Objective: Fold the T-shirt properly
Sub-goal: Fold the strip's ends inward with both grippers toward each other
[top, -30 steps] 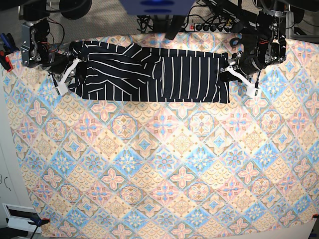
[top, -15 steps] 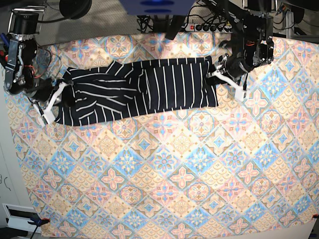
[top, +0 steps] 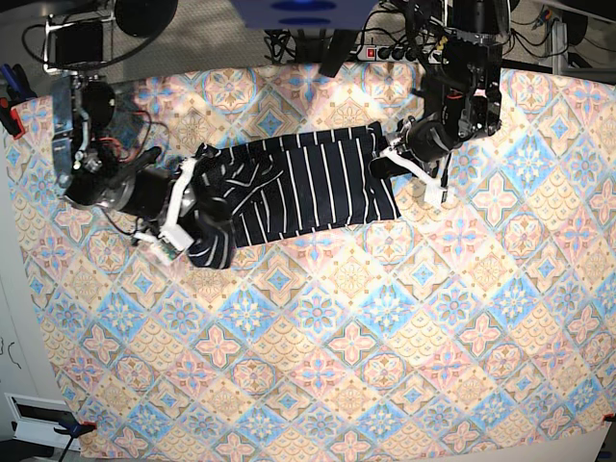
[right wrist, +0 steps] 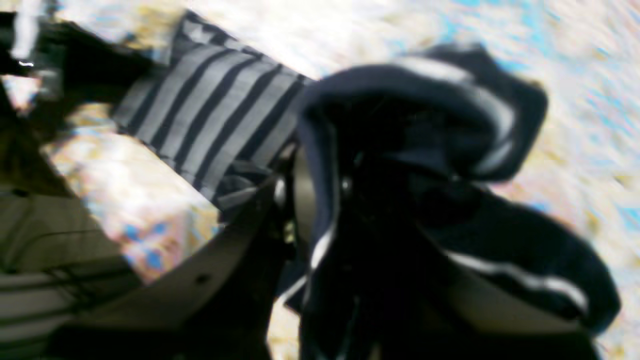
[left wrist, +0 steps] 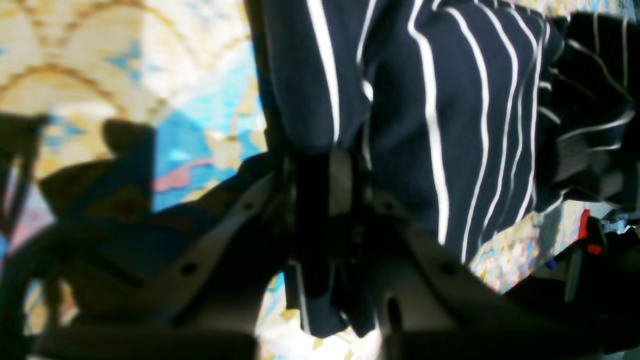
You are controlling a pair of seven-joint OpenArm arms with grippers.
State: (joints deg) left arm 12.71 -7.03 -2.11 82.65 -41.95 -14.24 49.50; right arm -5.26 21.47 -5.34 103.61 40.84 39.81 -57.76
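Blurring heavily, the right wrist view is hiding detail where the right gripper (right wrist: 325,200) is clamping a bunched end of the one dark navy, white-pinstriped short-sleeved T-shirt (top: 289,188). That shirt is lying with one end lifted and being folded inward on the pastel patterned tablecloth (top: 385,337), its ends partly covered by both arms. The left gripper (left wrist: 340,175) is pinching the opposite end between nearly closed fingers (left wrist: 341,180).
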